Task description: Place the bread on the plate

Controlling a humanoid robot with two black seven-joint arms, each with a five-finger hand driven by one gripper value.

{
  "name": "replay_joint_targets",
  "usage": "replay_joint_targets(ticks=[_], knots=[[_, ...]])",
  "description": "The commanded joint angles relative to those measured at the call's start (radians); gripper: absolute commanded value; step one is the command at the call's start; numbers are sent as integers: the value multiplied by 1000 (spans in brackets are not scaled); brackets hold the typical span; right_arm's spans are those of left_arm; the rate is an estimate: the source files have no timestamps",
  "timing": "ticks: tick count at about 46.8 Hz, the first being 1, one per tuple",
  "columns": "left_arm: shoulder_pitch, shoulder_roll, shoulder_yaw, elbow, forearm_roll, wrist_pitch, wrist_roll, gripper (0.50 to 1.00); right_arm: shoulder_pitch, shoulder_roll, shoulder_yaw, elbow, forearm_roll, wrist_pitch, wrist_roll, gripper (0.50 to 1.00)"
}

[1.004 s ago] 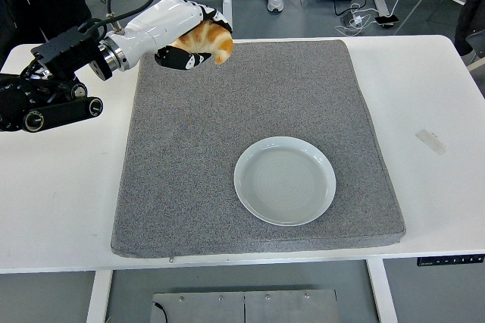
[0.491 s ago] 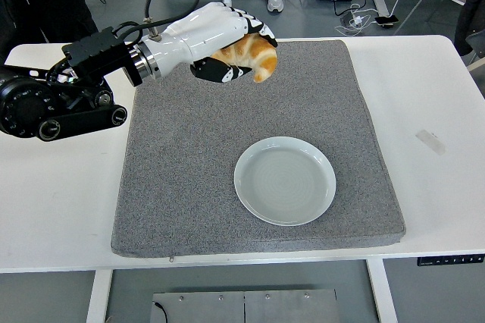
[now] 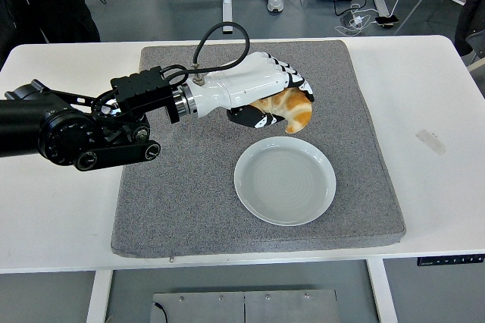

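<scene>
Our left hand [image 3: 261, 92] grips the bread [image 3: 286, 108] with fingers curled round it; the plate [image 3: 285, 180] lies just nearer us, slightly right.

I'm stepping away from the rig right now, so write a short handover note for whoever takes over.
Left hand: shut on the bread, held above the grey mat, just beyond the plate's far rim.
Right hand: not in view.
Plate: empty, on the mat, near its front right.
Done: bread picked up and carried most of the way.
Left: bring it over the plate, lower, release, withdraw.
</scene>
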Motion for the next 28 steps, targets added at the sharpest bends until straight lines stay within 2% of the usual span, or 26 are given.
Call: replay_joint_targets(ticks=[1,12,28], knots=[[17,-13,0,1,11,0,0,500,0,0,0,0,0,0,0,1000],[69,-62,14,19,14,0,0,500,0,0,0,0,0,0,0,1000],[147,-128,30,110,52,0,0,500,0,0,0,0,0,-2,0,1000]])
